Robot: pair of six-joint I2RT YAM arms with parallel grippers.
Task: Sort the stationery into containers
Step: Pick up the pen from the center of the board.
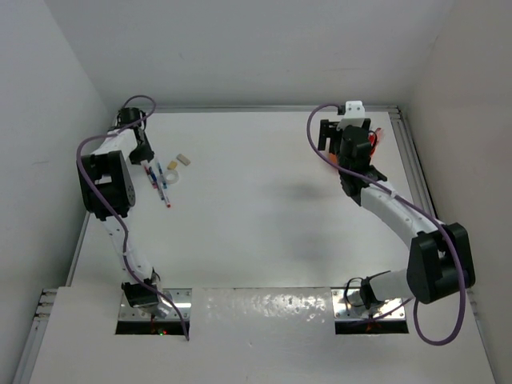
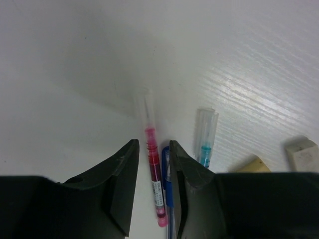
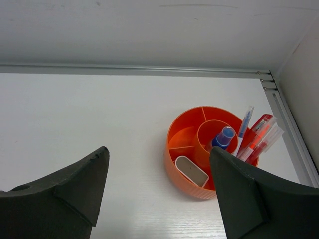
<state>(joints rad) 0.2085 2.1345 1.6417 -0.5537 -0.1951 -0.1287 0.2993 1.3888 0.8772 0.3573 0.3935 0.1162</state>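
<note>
the left gripper [image 2: 153,145] pointed down at the table [image 1: 256,232] with its jaws a narrow gap apart. it straddled one red pen [image 2: 155,174] that lay flat between the fingers. a sliver of white table showed between the pen and the left finger, so nothing was pinched or lifted. one blue pen [image 2: 167,196] lay just beside the red one, along the inner edge of the other finger and partly hidden by it. a third pen, clear-capped with a teal tip [image 2: 206,133], lay near, apart from those two. beyond it sat one beige block [image 2: 255,165] and one white eraser [image 2: 302,152], close together at the edge of the wrist view. the red pen carried a white label with fine print too small to read.

the left arm was folded at the elbow, reaching to the far left of the table. the right arm stretched to the far right corner.

the right gripper [image 3: 158,151] hung with its jaws spread wide and nothing in them, just short of the orange tub [image 3: 174,172]. the tub stood by the back right corner, well apart from the loose pens. its dividers held one blue-capped bottle [image 3: 225,136] in the round middle cell and one white oblong piece [image 3: 192,172] in a near cell. one blue-and-white pen [image 3: 245,118] and a bunch of red pens [image 3: 261,135], at least two, stood in the right-hand cell.
</note>
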